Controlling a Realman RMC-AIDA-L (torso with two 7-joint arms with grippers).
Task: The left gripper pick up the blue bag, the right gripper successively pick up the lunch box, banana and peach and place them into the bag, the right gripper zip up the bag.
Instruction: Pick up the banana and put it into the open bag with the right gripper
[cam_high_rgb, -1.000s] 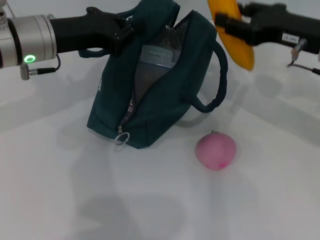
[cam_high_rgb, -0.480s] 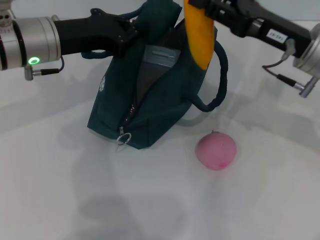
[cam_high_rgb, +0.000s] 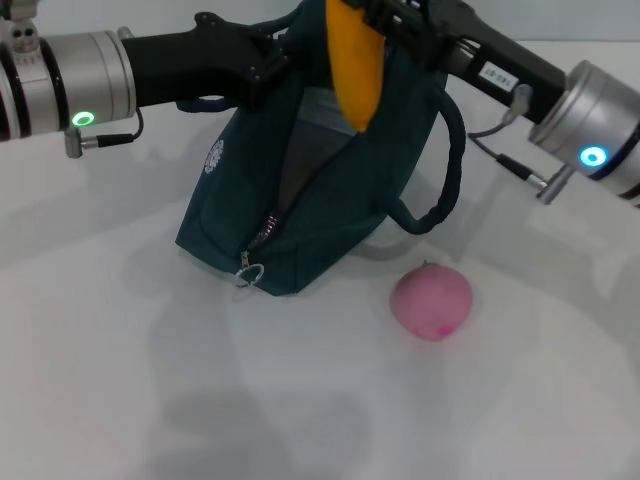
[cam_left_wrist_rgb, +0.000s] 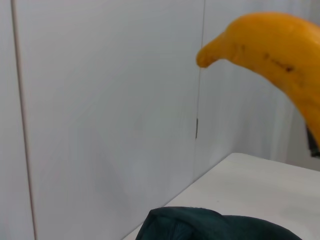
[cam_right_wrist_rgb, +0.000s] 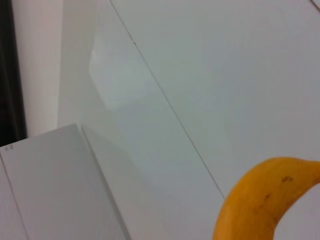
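Above open bag (cam_high_rgb: 320, 210), banana (cam_high_rgb: 353, 60) in right hand (cam_high_rgb: 392, 22)

Yellow-orange banana (cam_high_rgb: 355, 65), dark teal bag (cam_high_rgb: 330, 200), pink peach (cam_high_rgb: 431, 300), white table (cam_high_rgb: 320, 400).

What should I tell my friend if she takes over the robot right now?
Left gripper: shut on the top edge of the blue bag, holding it open on the table.
Right gripper: shut on the banana, which hangs point-down over the bag's open mouth.
Lunch box: already inside the bag.
Peach: on the table, beside the bag, untouched.
Zipper: open; its pull ring hangs at the bag's low end.
Left to do: drop the banana in, fetch the peach and put it in, then zip the bag with the right gripper.
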